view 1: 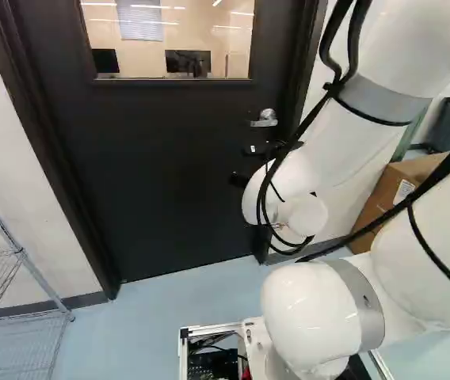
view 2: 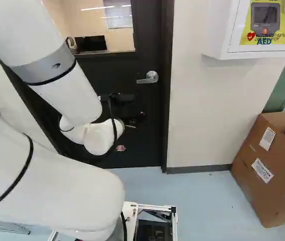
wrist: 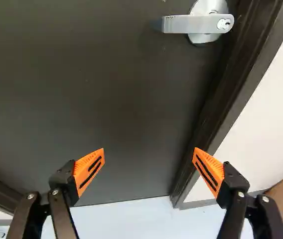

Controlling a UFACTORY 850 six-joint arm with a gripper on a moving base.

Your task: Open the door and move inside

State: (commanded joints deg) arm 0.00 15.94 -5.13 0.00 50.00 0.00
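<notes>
- Left base view: the dark door (view 1: 185, 166) fills the middle, shut in its frame, with a window (view 1: 169, 28) in its upper part and monitors (view 1: 188, 61) visible through the glass.
- The silver handle (view 1: 263, 123) sits on the door, right of the middle in the upper half.
- The white arm (view 1: 316, 305) takes up the right side, and its black hand (view 1: 239, 165) is in front of the door, below the handle.
- A wire rack (view 1: 39, 277) stands at the lower left beside the wall, on the pale blue floor (view 1: 146, 305).
- Right base view: the door is left of the middle, partly behind the arm, with the handle in the upper middle, close to the door frame.
- A white cabinet (view 2: 225, 30) is mounted on the wall (view 2: 207, 110) at the upper right.
- A cardboard box (view 2: 268, 175) is on the floor at the lower right.
- Wrist view: the hand (wrist: 149, 159) is open, its two fingers spread wide, orange pads (wrist: 89, 172) facing each other in front of the door.
- The handle lies ahead of the fingers and apart from them, with a keyhole (wrist: 223, 23) at the end nearer the door frame (wrist: 231, 94).
</notes>
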